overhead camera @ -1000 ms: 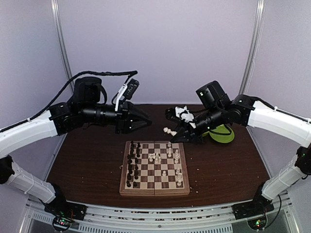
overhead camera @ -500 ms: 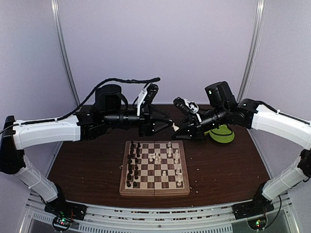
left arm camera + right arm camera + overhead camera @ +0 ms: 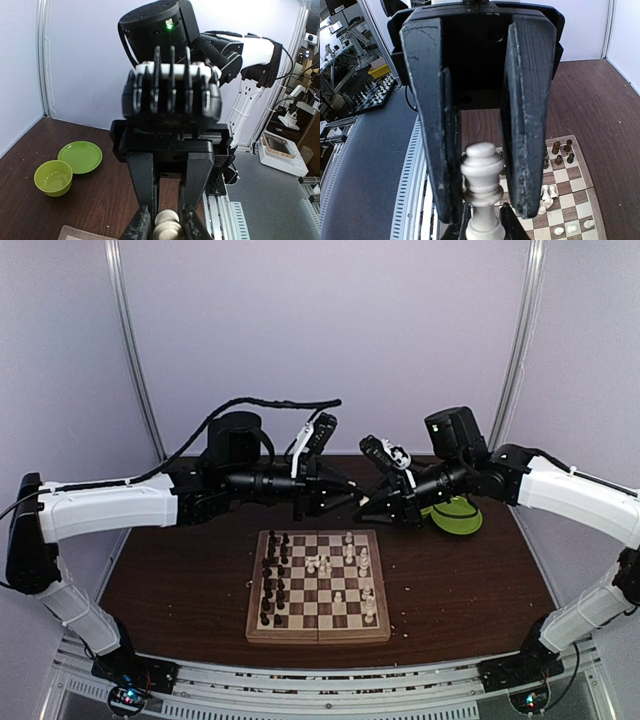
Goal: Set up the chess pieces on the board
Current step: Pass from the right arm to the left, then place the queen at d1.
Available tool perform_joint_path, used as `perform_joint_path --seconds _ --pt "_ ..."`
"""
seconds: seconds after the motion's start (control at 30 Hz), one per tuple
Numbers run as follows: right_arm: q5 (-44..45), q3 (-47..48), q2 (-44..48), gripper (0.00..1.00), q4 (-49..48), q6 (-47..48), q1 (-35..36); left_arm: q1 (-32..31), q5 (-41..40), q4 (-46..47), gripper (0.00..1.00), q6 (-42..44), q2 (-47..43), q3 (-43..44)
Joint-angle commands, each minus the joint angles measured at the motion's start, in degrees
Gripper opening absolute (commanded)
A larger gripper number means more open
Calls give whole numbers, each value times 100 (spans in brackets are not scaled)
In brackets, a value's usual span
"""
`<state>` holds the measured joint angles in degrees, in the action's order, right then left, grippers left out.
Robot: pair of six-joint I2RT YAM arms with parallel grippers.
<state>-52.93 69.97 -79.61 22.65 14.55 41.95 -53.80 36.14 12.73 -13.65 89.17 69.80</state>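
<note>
Above the far edge of the board (image 3: 318, 638) my two grippers meet tip to tip around one cream-white chess piece (image 3: 361, 499). My right gripper (image 3: 369, 503) (image 3: 482, 210) is shut on the piece (image 3: 481, 185), whose head shows beyond its fingers. My left gripper (image 3: 351, 496) (image 3: 166, 227) is closing around the same piece (image 3: 167, 225); its dark fingers stand on either side of the head in the right wrist view. Dark pieces (image 3: 273, 580) fill the board's left columns. White pieces (image 3: 364, 565) stand loosely on its right half.
A green bowl (image 3: 53, 177) and a green plate (image 3: 80, 156) sit on the brown table at the back right, seen together as the green dishes (image 3: 456, 515) behind my right arm. Tiny white crumbs lie around the board. Purple walls enclose the table.
My left arm has swung right and stretched toward the right gripper, and its jaws have narrowed around the white piece. The right gripper rose slightly and kept its grip.
</note>
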Motion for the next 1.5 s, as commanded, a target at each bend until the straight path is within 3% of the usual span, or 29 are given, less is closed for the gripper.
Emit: perform_joint_path --seconds 0.0,0.27,0.37,0.53,0.67,0.9,1.47 --pt "-73 -54 122 14 -103 -40 -38 -25 236 241 19 -92 90 249" --pt "-38 -139 229 17 -121 -21 -143 -19 287 -12 6 -49 223 425" --pt "37 -151 313 33 251 243 -307 -16 56 -443 5 108 252 657" --pt "319 -755 819 45 1237 1212 -1016 -25 -835 -1849 5 818 481 1210" --pt "4 -1438 1250 48 1112 1149 -1891 -144 -1214 -2565 5 1368 848 1439" --pt "-267 -1532 1465 49 892 924 -2897 -414 -1385 -3257 5 2235 1595 1796" --pt "-437 -1603 1432 48 924 1040 -2939 -512 -1420 -3526 6 2987 2712 2273"
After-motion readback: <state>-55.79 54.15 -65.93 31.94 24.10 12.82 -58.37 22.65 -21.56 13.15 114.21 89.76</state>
